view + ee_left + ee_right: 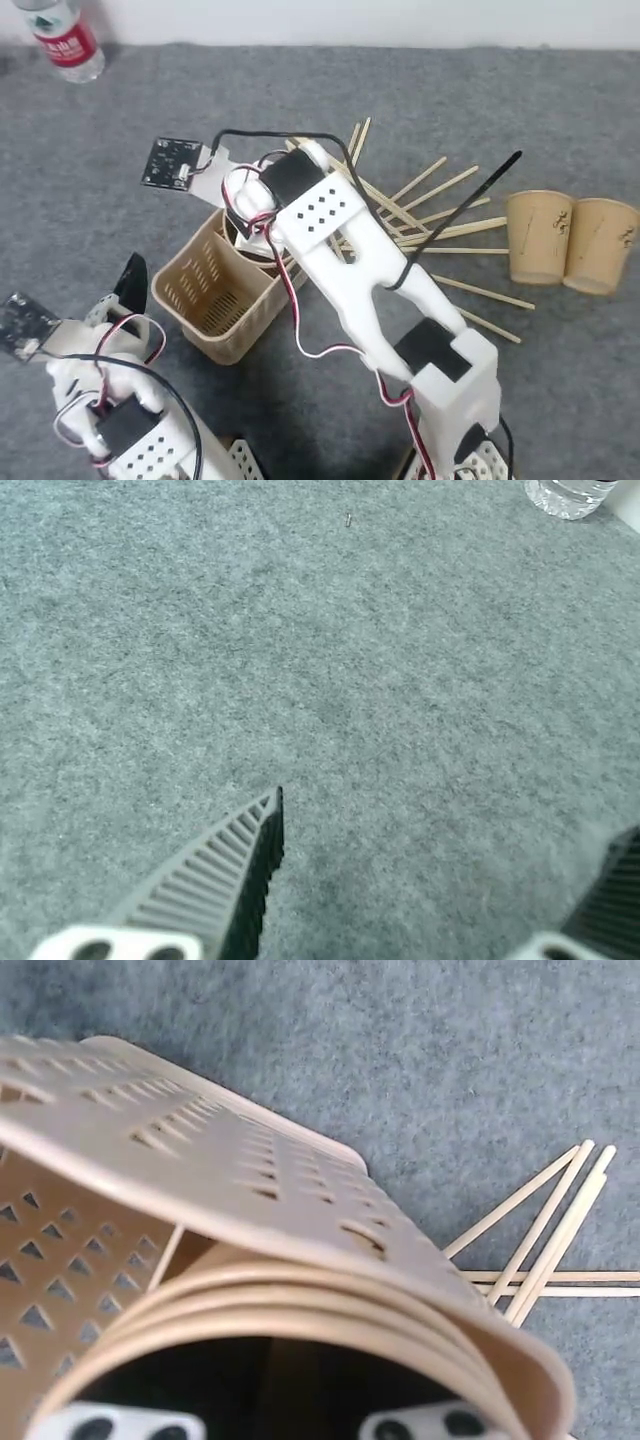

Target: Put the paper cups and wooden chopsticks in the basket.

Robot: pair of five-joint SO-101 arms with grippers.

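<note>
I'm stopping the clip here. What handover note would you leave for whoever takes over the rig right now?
Left gripper: open, over bare carpet, holding nothing.
Right gripper: at the basket, on the nested cups; grip unclear.
Done: the nested cups appear to be inside the basket.
To do: two cups and the chopsticks lie on the carpet outside the basket.

Left arm [130, 425] low, jaws apart.
</note>
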